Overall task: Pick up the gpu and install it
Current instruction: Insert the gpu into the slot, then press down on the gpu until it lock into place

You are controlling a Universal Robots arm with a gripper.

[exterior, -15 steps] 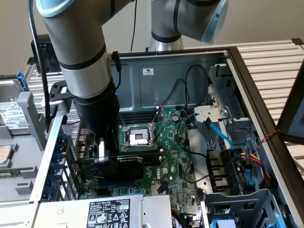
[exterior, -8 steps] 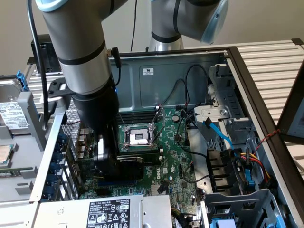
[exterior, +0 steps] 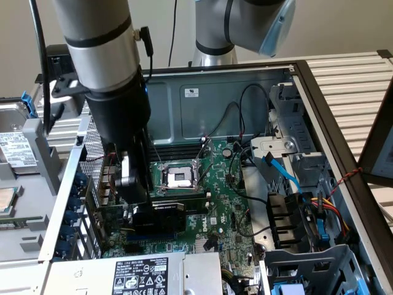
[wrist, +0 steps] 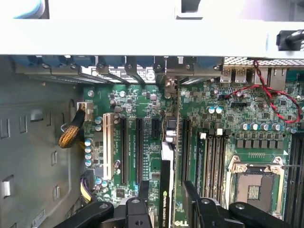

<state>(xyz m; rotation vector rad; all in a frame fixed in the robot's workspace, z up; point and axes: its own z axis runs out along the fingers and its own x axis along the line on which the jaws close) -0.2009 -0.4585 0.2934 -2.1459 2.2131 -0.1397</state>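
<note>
The gpu [exterior: 157, 217], a black shroud on a green board, stands on edge low over the motherboard [exterior: 216, 203] inside the open computer case, near the rear slot openings. My gripper [exterior: 131, 208] is open around it from above. In the wrist view the gpu [wrist: 166, 183] runs edge-on between my two black fingers [wrist: 143, 192], its label readable, lined up with the long black expansion slots [wrist: 138, 147]. Its far end reaches toward the case's rear slot brackets [wrist: 166, 83]. I cannot tell whether its connector sits in a slot.
The empty CPU socket [exterior: 177, 178] lies just beyond the gpu. A grey power supply [exterior: 142, 274] with a black label borders the near side. Blue and black cables [exterior: 284, 175] and drive cages crowd the exterior view's right. A red wire [wrist: 266, 97] crosses the board.
</note>
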